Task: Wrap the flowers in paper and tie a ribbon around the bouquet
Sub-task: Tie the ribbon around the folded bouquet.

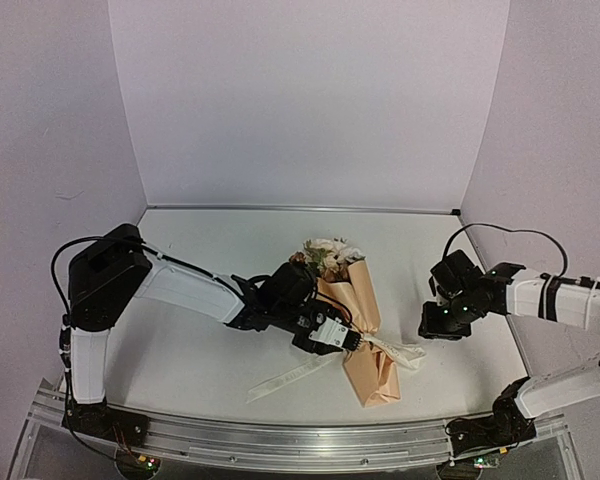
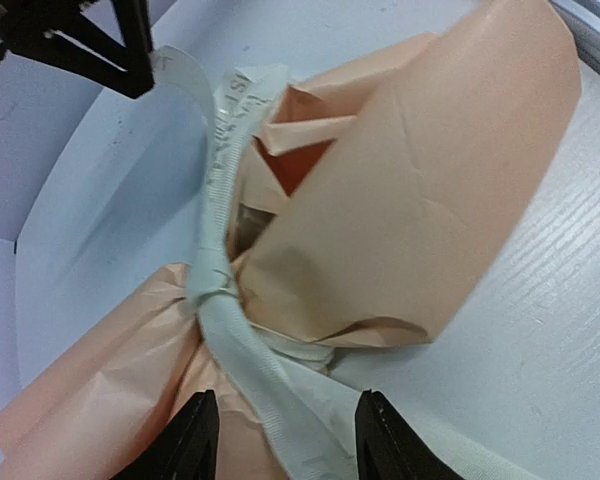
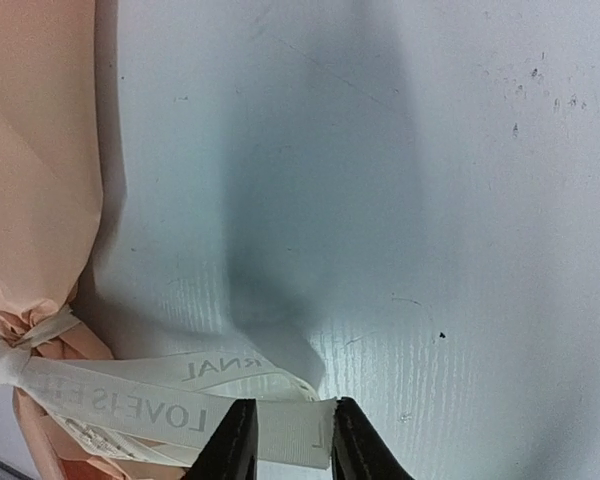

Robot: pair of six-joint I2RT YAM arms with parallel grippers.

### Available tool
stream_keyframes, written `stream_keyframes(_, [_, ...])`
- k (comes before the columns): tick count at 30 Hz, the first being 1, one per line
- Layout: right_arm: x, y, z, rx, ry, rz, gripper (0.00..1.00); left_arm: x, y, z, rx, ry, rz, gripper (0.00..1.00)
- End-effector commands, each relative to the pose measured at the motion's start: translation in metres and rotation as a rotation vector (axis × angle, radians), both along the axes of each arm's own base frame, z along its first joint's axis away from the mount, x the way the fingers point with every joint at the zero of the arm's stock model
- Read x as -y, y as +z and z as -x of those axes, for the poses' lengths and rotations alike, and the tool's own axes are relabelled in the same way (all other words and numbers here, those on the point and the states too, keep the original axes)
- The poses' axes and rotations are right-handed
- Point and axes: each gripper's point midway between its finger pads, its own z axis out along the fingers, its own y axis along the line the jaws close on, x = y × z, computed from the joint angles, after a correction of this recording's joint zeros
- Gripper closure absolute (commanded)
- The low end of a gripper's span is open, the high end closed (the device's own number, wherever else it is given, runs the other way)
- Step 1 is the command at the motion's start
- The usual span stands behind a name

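The bouquet lies on the white table (image 1: 210, 350), with the flowers (image 1: 328, 255) at the far end of the peach paper (image 1: 363, 310) cone. The ribbon (image 2: 220, 290) is knotted round its narrow waist, and its tails trail left (image 1: 290, 377) and right (image 1: 405, 352). My left gripper (image 2: 285, 445) hovers at the knot with its jaws wide apart. One ribbon strand runs loose between them. My right gripper (image 3: 285, 445) is to the right of the bouquet. Its jaws stand apart, and the printed ribbon end (image 3: 290, 440) lies flat between its fingers (image 3: 235, 445).
White walls close the table at the back and on both sides. An aluminium rail (image 1: 300, 445) runs along the near edge between the arm bases. The right arm's black cable (image 1: 500, 232) loops above its wrist.
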Motion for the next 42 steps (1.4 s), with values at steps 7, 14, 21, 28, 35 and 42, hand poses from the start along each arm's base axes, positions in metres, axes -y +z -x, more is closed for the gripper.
stream_keyframes(7, [-0.003, 0.004, 0.023, 0.014, 0.142, -0.053, 0.44, -0.004, 0.167, -0.046, -0.283, 0.35, 0.436, 0.43])
stream_keyframes(14, [0.012, -0.02, 0.033, 0.052, 0.11, -0.028, 0.4, -0.06, 0.143, -0.067, -0.693, 0.838, 0.501, 0.44])
stream_keyframes(21, [0.03, -0.029, 0.036, 0.054, 0.031, 0.034, 0.46, -0.093, 0.082, -0.042, -0.91, 0.977, 0.463, 0.48])
stream_keyframes(28, [0.047, -0.02, 0.028, 0.097, -0.056, 0.101, 0.43, -0.077, 0.045, -0.031, -0.882, 0.943, 0.351, 0.56])
stream_keyframes(35, [0.021, -0.005, 0.015, 0.062, 0.041, 0.031, 0.4, -0.067, 0.018, -0.018, -0.766, 0.899, 0.254, 0.54])
stream_keyframes(42, [0.012, -0.002, 0.011, 0.035, 0.06, -0.006, 0.4, -0.069, 0.007, -0.006, -0.722, 0.851, 0.202, 0.46])
